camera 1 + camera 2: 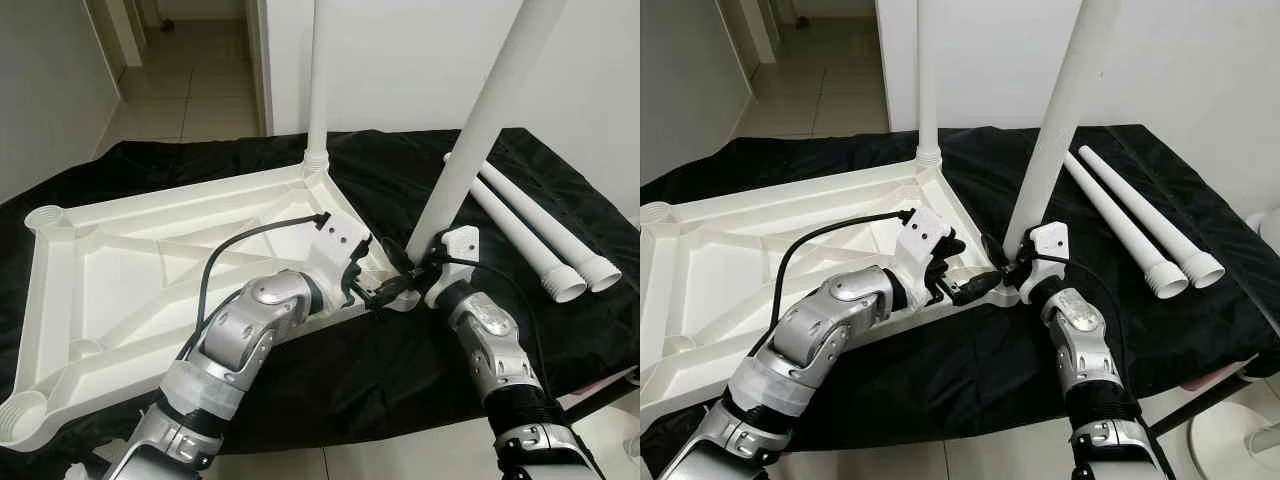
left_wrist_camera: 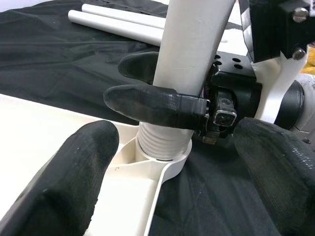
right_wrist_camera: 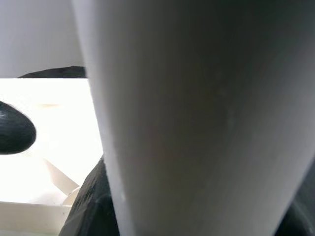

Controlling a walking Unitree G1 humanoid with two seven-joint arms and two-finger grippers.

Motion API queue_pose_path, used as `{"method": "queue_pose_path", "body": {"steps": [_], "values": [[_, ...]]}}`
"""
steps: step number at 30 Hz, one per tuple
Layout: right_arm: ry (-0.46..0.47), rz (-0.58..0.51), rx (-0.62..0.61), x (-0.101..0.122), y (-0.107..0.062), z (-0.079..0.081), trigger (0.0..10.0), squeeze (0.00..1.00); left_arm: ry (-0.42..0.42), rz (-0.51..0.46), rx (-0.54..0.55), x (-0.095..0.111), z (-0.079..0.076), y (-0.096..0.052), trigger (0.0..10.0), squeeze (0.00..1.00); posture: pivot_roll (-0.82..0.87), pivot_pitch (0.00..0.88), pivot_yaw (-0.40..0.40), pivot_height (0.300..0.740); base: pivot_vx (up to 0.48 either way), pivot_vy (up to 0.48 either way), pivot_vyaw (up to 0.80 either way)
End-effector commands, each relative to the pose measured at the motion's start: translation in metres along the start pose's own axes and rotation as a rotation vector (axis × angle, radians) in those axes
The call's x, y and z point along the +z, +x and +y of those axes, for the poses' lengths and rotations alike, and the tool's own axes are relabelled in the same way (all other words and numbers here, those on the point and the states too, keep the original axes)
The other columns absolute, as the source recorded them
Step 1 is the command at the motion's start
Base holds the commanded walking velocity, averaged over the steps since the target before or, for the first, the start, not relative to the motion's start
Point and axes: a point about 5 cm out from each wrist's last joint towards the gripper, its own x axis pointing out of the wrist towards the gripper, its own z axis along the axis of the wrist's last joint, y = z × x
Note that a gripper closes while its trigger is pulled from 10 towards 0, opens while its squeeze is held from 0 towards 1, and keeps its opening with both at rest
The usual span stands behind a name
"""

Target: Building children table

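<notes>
- White tabletop (image 1: 150,260): lies upside down on a black cloth (image 1: 560,200).
- Upright leg (image 1: 319,70): stands in the tabletop's far corner socket.
- Tilted leg (image 1: 480,120): threaded end sits in the tabletop's near corner socket.
- Right gripper (image 2: 162,86): fingers clamped around the tilted leg just above the tabletop.
- Left gripper (image 1: 372,290): at the same corner, fingers spread wide.
- Two loose legs (image 1: 530,225): lie beyond the tabletop's near corner.

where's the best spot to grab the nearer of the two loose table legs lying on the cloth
Probably mid-shaft on the nearer loose leg, coming from above: it lies flat on the black cloth, round and smooth, with the other leg close alongside. Its ribbed threaded end is wider.
</notes>
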Motion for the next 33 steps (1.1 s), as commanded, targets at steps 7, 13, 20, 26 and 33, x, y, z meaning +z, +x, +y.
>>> {"method": "queue_pose_path", "body": {"steps": [7, 13, 20, 26, 33], "values": [[-0.067, 0.044, 0.077, -0.019, -0.009, 0.016, 10.0, 0.00, 0.006, -0.008, 0.004, 0.005, 0.001, -0.001, 10.0, 0.00, -0.05, 0.029, 0.008, 0.740, 0.000, 0.000, 0.00], [-0.044, 0.043, 0.092, -0.022, -0.013, 0.017, 10.0, 0.00, 0.007, -0.014, 0.006, 0.007, 0.002, -0.001, 10.0, 0.00, -0.05, 0.031, 0.011, 0.740, 0.000, 0.000, 0.00], [0.034, 0.046, 0.066, -0.023, -0.012, 0.015, 10.0, 0.00, 0.009, -0.015, 0.005, 0.008, 0.002, -0.001, 10.0, 0.00, -0.05, 0.032, 0.011, 0.740, 0.000, 0.000, 0.00], [0.121, 0.114, 0.045, -0.030, -0.008, 0.014, 10.0, 0.00, 0.010, -0.018, 0.007, 0.009, 0.002, -0.001, 10.0, 0.00, -0.05, 0.031, 0.010, 0.740, 0.000, 0.000, 0.00], [0.169, 0.182, 0.029, -0.033, -0.006, 0.010, 10.0, 0.00, 0.010, -0.020, 0.010, 0.010, 0.003, -0.001, 10.0, 0.00, -0.05, 0.031, 0.008, 0.740, 0.000, 0.000, 0.00]]}}
